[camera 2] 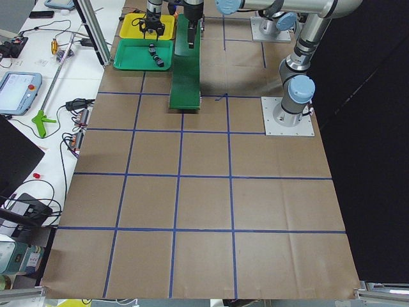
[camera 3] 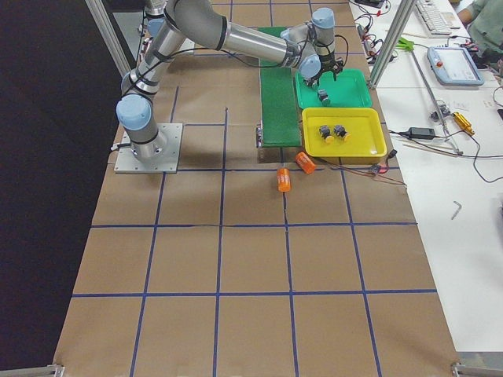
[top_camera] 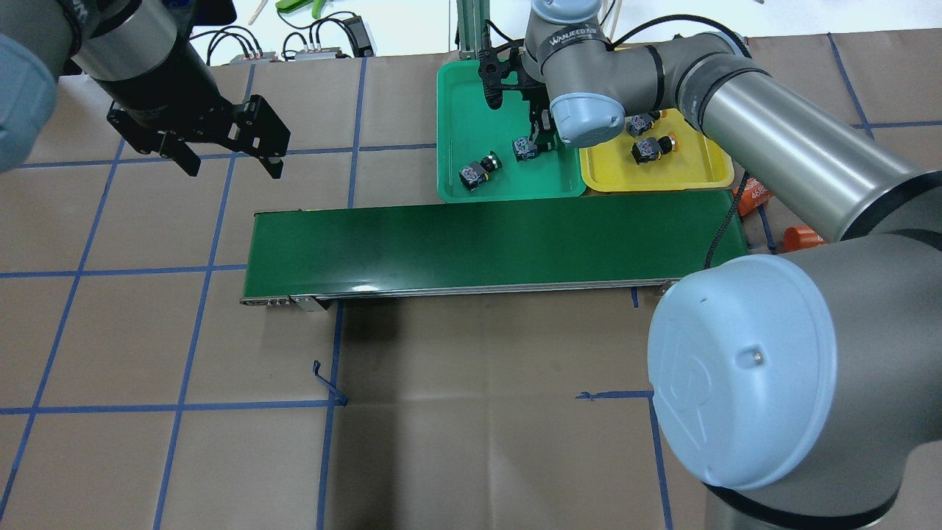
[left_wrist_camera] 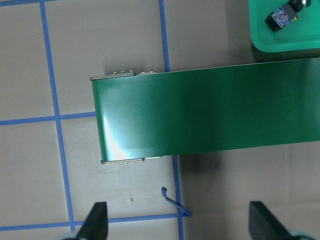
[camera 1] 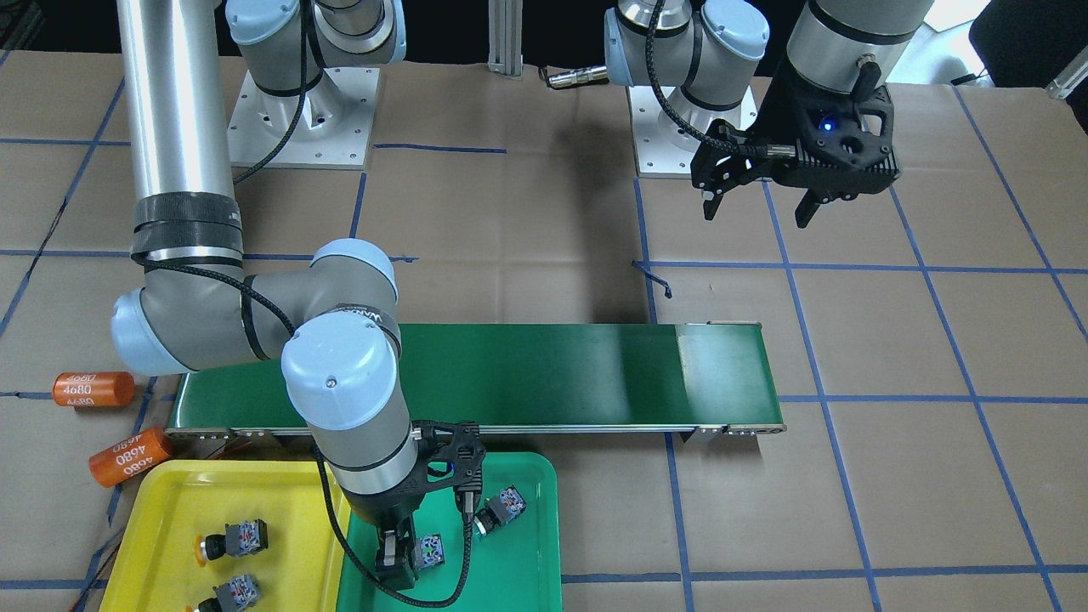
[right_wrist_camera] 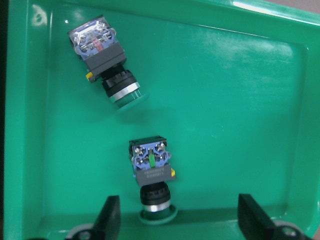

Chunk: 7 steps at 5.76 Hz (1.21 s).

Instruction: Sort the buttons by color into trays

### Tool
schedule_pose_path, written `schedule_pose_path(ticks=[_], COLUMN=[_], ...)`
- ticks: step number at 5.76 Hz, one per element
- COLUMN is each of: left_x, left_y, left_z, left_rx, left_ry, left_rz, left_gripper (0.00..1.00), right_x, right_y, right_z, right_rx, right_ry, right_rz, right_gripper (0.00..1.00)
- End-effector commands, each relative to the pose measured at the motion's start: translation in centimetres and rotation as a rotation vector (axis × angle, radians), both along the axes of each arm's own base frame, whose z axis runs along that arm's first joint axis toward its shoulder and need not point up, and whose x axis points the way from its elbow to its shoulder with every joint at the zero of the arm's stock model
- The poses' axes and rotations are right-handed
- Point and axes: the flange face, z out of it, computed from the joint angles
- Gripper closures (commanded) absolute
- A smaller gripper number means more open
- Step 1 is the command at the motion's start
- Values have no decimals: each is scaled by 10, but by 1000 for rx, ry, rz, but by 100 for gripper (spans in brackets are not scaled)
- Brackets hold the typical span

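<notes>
the right gripper (right_wrist_camera: 180, 220) hangs low over the green tray (camera 1: 527, 586), its fingers spread wide and gripping nothing. a green button (right_wrist_camera: 151, 172) lies on its side on the tray floor between them, touching neither finger, its cap near the tray's wall. the left gripper (camera 1: 756, 212) is likewise spread open and empty, held above bare paper, well apart from both trays.

the table (camera 1: 918, 442) is covered in brown paper with a blue tape grid. across its middle lies the long dark-green conveyor belt (camera 1: 527, 374). the green tray and the yellow tray (camera 1: 161, 510) sit side by side just beyond the belt's long edge, on the side away from the robot. two orange cylinders (camera 1: 93, 388) marked 4680 lie on the paper near the yellow tray's corner and the belt's end. a second green button (camera 1: 501, 512) lies in the green tray, near the first. two yellow buttons (camera 1: 231, 540) lie in the yellow tray, near each other.
</notes>
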Motion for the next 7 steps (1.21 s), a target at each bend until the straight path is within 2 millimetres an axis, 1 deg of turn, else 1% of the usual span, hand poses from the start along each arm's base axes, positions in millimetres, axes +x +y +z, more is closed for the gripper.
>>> schedule_pose_path(ticks=[1, 2, 3, 4, 5, 6, 7], left_x=[7, 6, 6, 6, 5, 6, 5], left_y=[-2, -1, 0, 2, 1, 6, 5], left_z=[0, 1, 2, 4, 9, 8, 4], left_rx=[1, -2, -4, 1, -8, 15, 17], left_ry=[2, 1, 2, 8, 26, 20, 26], left_rz=[15, 15, 18, 34, 38, 29, 19], left_gripper=[2, 2, 2, 2, 2, 2, 2], right_x=[-14, -21, -30, -40, -49, -73, -99], right_y=[27, 60, 89, 109, 126, 145, 165], right_z=[74, 117, 155, 177, 196, 208, 218], right_rx=[21, 99, 145, 176, 199, 260, 313], right_ry=[55, 23, -44, -84, -109, -91, -52], right_rz=[-43, -232, -565, -827, -1051, -1336, -1594], right_gripper=[0, 0, 0, 0, 0, 0, 0])
